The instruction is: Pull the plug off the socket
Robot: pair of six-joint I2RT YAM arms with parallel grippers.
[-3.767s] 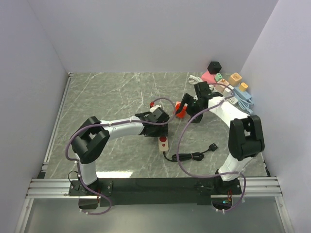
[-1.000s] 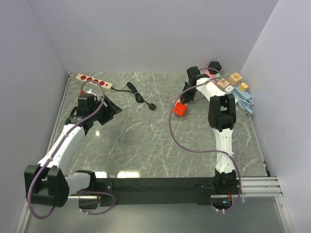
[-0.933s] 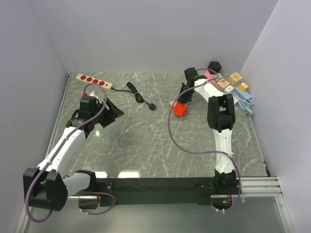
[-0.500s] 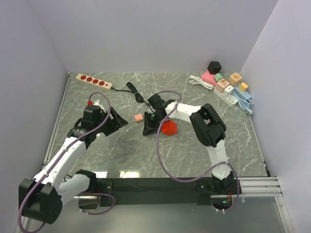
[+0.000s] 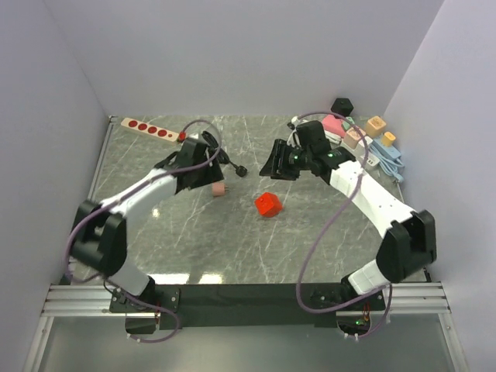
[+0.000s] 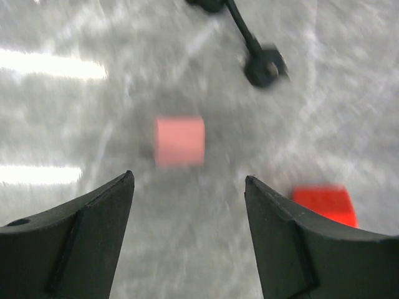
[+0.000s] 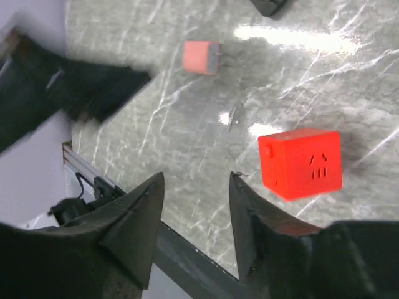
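Observation:
A small pink plug (image 5: 219, 189) lies on the grey marble table, apart from the red socket cube (image 5: 268, 204) to its right. My left gripper (image 5: 208, 178) hovers just behind the pink plug, open and empty. In the left wrist view the plug (image 6: 179, 141) lies ahead between the fingers, with the red cube (image 6: 324, 202) at the right; the gripper (image 6: 189, 180) is wide open. My right gripper (image 5: 273, 166) is open and empty, above and behind the red cube. The right wrist view shows the cube (image 7: 301, 163), the plug (image 7: 201, 57) and the open gripper (image 7: 196, 177).
A black cable with a black plug (image 5: 240, 170) lies just behind the pink plug, also in the left wrist view (image 6: 265, 68). A beige power strip (image 5: 147, 126) lies at the back left. Coloured cubes (image 5: 356, 136), a black cube (image 5: 342, 106) and a blue cable (image 5: 391, 159) crowd the back right.
My right gripper has drawn back to the right, away from the red cube and pink plug. My left arm has swung in from the left to the pink plug. Both objects stayed put.

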